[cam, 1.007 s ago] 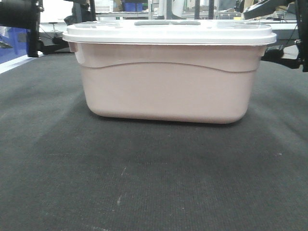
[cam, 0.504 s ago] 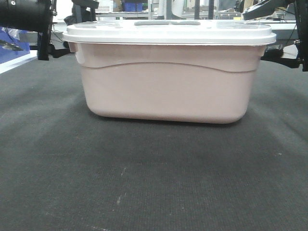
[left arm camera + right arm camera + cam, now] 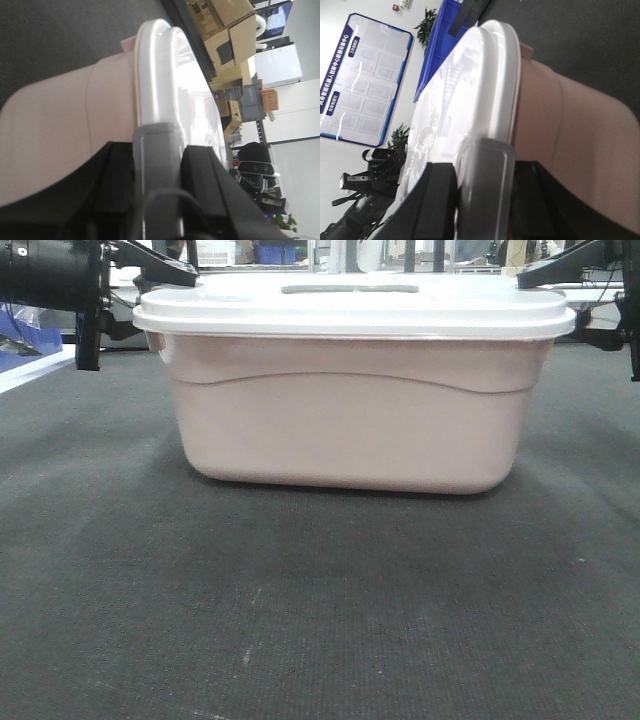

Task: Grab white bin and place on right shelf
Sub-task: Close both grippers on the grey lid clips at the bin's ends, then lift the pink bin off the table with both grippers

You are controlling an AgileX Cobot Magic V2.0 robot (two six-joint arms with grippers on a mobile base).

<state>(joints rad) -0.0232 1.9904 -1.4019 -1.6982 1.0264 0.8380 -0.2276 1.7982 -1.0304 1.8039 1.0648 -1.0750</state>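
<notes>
The white bin point(image 3: 350, 410), a pinkish-beige tub with a flat white lid, stands in the middle of the dark mat in the front view. My left gripper point(image 3: 157, 150) is shut on the grey clip point(image 3: 155, 165) at the bin's left end, one black jaw on each side of it. At the opposite end my right gripper point(image 3: 485, 172) is shut on the other grey clip point(image 3: 487, 190) in the same way. In the front view black fingers point(image 3: 160, 267) reach over the lid's left corner and others point(image 3: 560, 265) over its right corner. The right shelf is out of view.
The dark grey mat point(image 3: 320, 620) stretches in front of the bin. Blue crates point(image 3: 20, 335) stand at the far left, and one point(image 3: 447, 35) lies beyond the lid. Cardboard boxes point(image 3: 225, 20) are stacked behind. A second arm's camera mount point(image 3: 375, 170) sits past the lid.
The left arm came in from the left to the lid's corner. The bin has shifted up slightly in the front view.
</notes>
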